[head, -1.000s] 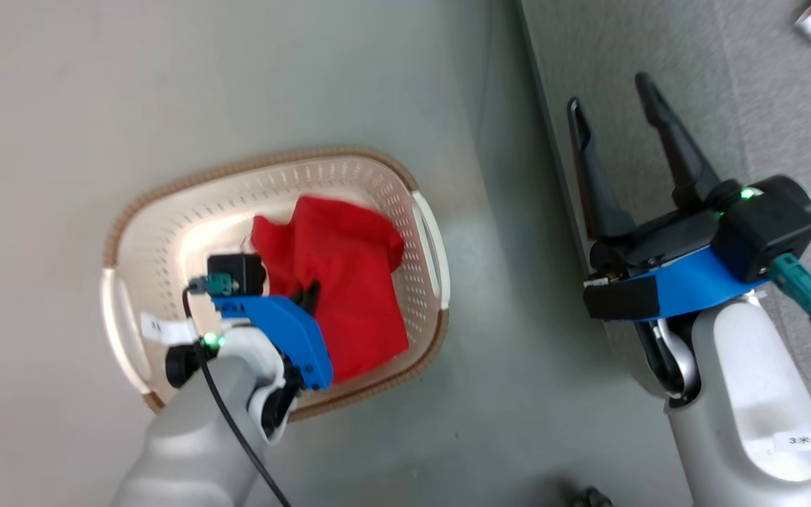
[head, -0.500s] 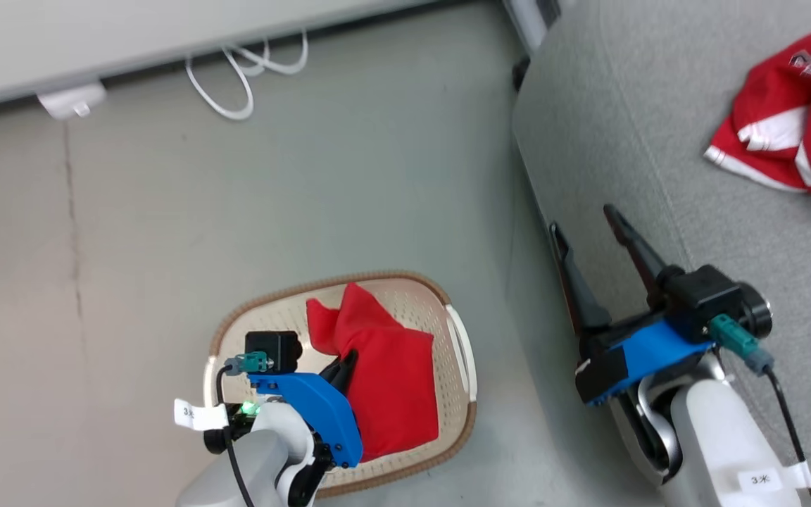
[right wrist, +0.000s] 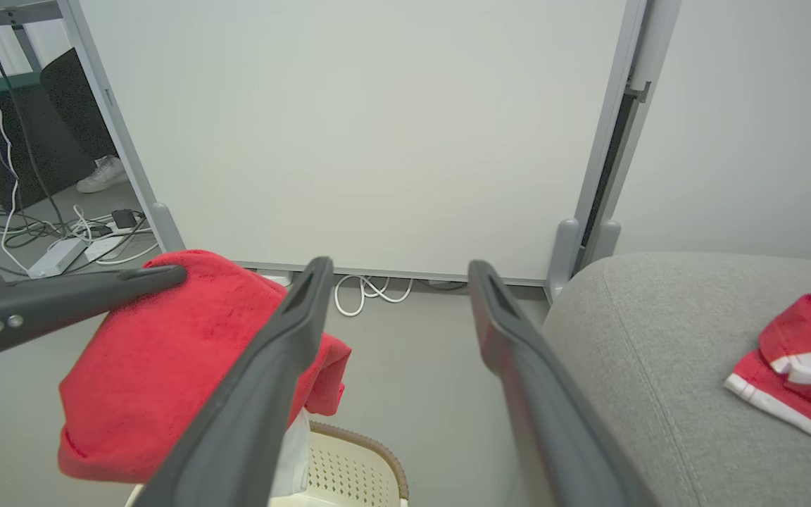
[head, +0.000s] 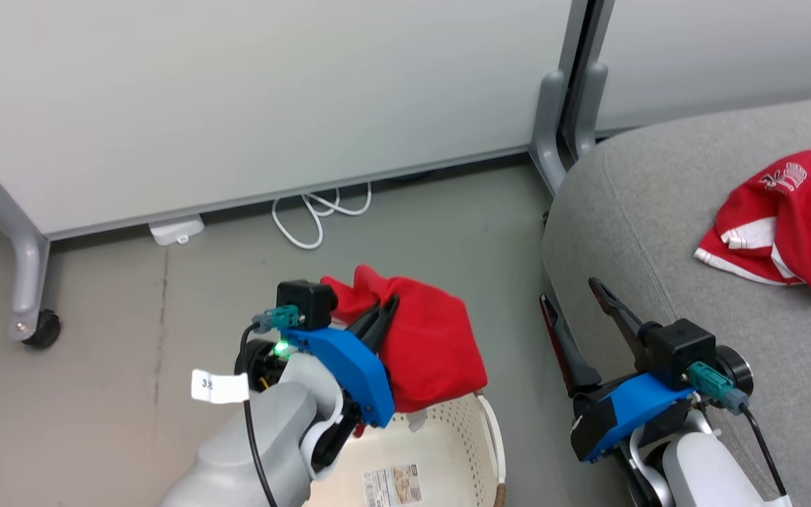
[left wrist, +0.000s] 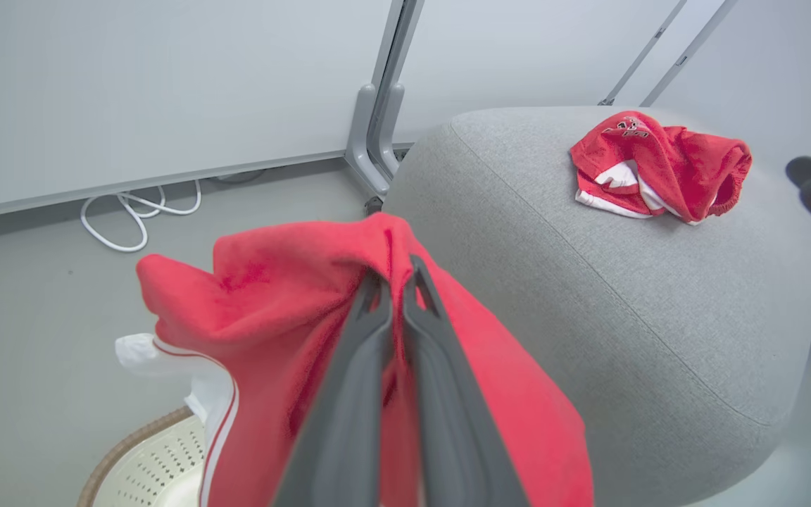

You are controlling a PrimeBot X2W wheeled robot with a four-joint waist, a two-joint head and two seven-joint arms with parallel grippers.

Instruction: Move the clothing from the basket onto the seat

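gripping one red garment (head: 434, 345) in the left claw (head: 390, 304), fingers pinched together on the cloth; hanging it clear above the cream basket (head: 448, 429), white trim trailing down toward the rim; showing the second red garment (head: 786, 225), white-striped and lettered, crumpled on the grey sofa (head: 659, 232), well apart; holding the right claw (head: 567, 290) spread wide and empty beside the sofa's rounded edge; facing a white partition (head: 236, 105) with a white cable (head: 314, 218) looped on the floor at its foot
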